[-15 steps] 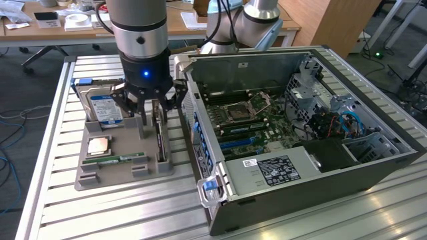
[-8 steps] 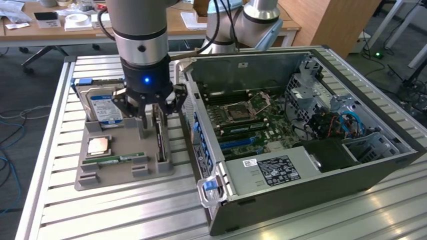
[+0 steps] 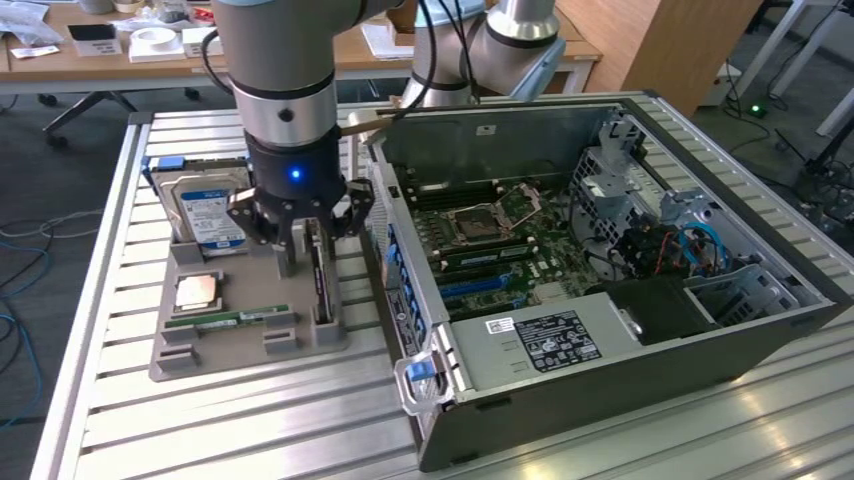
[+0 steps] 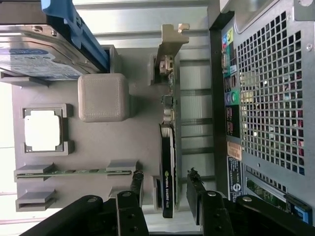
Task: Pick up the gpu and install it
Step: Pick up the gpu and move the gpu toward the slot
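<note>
Claw (image 4: 165, 176), open, straddles the edge-on gpu (image 4: 168, 147) left of centre in the exterior view; its long axis runs through the gap, untouched

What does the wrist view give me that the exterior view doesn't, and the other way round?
Wrist view: clear gaps on both sides between the gpu and the open gripper, lettering on the card's edge, and the rear port panel face-on.
Exterior view: the inside of the open computer case, with the motherboard, CPU socket and power supply.
Both: the gpu standing on edge in the grey tray, the gripper straddling it, the hard drive and the memory stick.
</note>
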`<state>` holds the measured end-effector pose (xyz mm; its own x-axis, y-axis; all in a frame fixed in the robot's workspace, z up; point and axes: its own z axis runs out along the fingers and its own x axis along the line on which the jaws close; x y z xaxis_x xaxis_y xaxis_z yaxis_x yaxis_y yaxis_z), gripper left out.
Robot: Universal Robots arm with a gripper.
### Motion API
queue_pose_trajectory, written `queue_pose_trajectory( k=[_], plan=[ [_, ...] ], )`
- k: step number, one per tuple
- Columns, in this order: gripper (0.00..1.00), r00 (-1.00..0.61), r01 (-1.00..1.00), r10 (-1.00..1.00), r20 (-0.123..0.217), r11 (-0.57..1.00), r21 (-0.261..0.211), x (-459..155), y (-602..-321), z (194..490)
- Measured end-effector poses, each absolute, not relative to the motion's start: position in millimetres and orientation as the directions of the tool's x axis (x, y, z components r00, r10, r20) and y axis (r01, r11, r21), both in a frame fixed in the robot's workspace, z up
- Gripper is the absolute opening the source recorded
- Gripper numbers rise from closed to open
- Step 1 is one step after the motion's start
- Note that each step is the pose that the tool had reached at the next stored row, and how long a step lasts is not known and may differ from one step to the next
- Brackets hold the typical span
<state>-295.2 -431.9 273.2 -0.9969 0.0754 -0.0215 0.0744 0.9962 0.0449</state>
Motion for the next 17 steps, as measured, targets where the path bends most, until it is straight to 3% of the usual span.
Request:
queue_pose_trajectory(
  k=[17],
  plan=[
    [0.49, -0.997, 0.074, 0.076, -0.022, 0.996, 0.045, -295, -422, 261]
  ],
)
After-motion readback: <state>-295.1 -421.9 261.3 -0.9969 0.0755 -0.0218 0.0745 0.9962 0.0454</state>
